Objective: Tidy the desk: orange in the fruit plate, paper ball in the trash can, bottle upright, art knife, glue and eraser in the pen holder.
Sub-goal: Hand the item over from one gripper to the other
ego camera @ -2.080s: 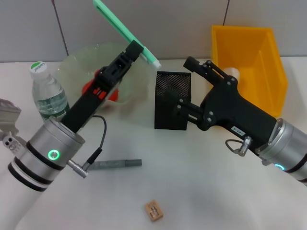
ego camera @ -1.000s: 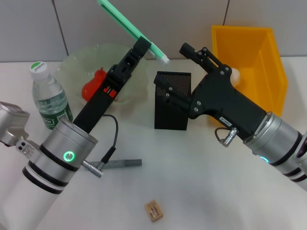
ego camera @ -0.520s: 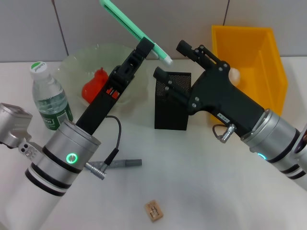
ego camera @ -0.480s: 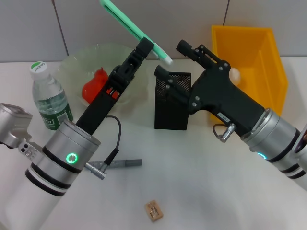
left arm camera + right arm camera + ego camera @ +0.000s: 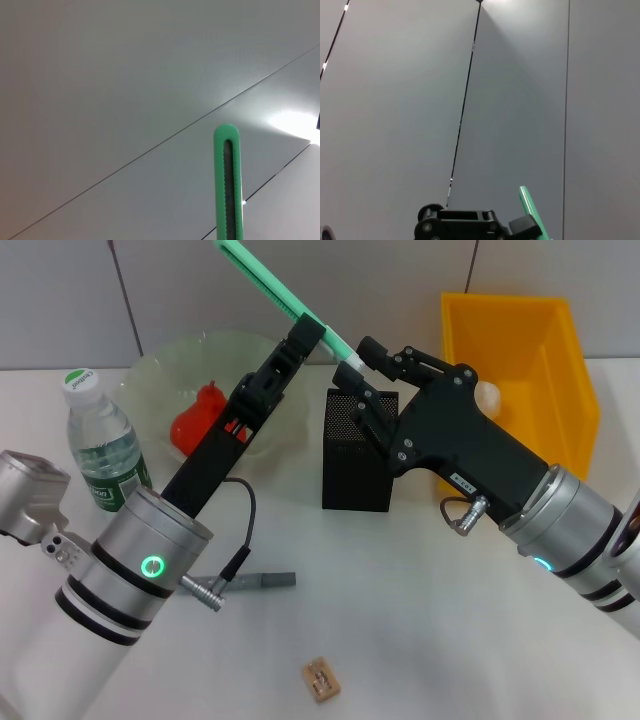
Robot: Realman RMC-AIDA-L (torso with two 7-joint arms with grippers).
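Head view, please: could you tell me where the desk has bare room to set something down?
Bare desk lies right of the glue stick, between the pen holder and the eraser. It is crowded at the back, where the left gripper holds the art knife beside the right gripper, above the pen holder.

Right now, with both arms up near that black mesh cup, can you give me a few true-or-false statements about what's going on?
1. The left gripper holds a green art knife. True.
2. The bottle lies on its side. False: it stands upright.
3. The glue stick is in the pen holder. False: it lies on the desk.
4. The right gripper is by the knife's lower tip, above the holder. True.
5. The eraser lies on the desk. True.
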